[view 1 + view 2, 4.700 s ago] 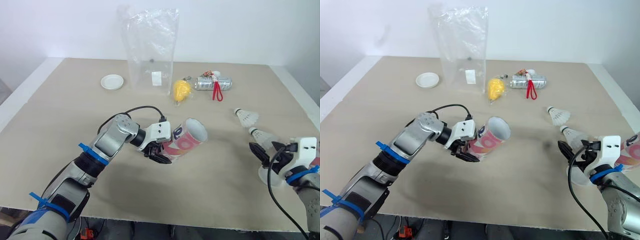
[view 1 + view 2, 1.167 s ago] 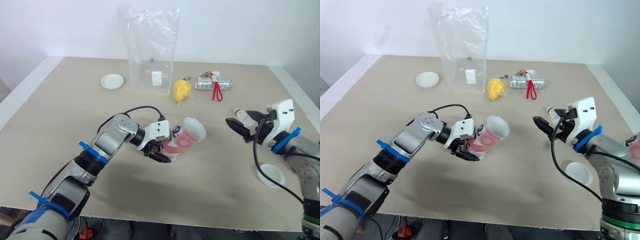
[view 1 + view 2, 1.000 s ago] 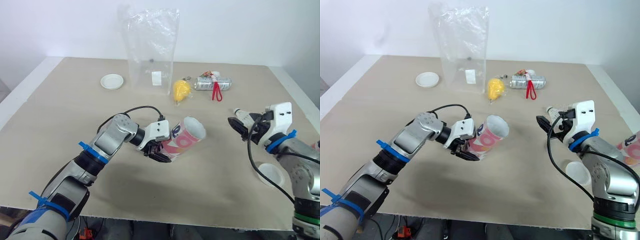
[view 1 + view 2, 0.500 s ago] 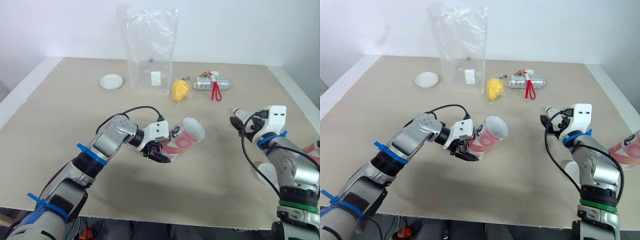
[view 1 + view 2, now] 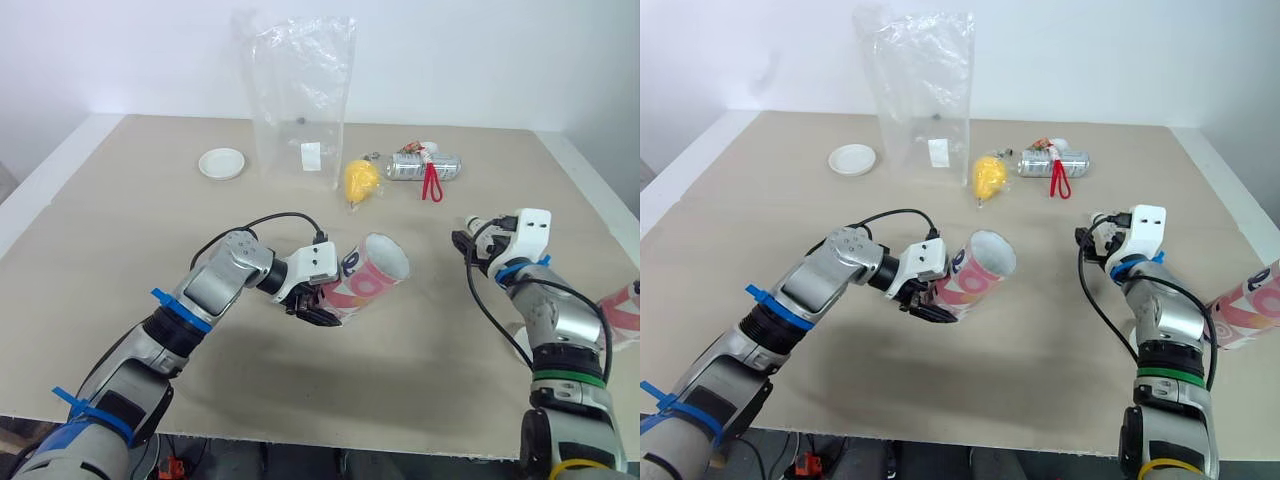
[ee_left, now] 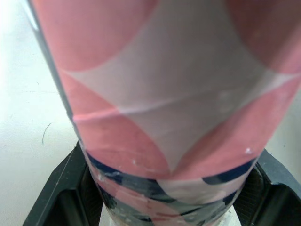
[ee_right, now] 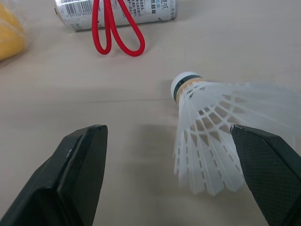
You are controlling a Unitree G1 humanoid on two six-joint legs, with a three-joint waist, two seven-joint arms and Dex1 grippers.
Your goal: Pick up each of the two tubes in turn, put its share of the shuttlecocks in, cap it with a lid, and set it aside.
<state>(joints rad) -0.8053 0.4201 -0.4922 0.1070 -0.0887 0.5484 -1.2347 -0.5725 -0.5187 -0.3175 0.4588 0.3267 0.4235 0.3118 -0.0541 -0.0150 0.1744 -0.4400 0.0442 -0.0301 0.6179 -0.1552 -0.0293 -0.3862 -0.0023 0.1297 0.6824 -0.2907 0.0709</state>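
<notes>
Left gripper: its two black fingers are pinched on the lower end of the pink tube, one on each side.
Pink tube: held in the left gripper near the middle of the table, tilted, with its open mouth up and turned toward the robot's right. It has a pink and white pattern and a dark band at the gripped end.
Right gripper: fingers spread wide and low over the table, holding nothing.
Shuttlecock: white, lying on its side on the table between the spread right fingers, nearer one finger than the other. I cannot tell whether it touches that finger.
Second tube: same pink pattern, lying at the table's right edge, beside the right arm.
Lid: white, flat on the table at the far left, just beside the plastic bag.
Plastic bag: clear, standing upright at the back of the table.
Yellow object: just right of the bag.
Can: lying on its side at the back, with a red cord looped across it.
</notes>
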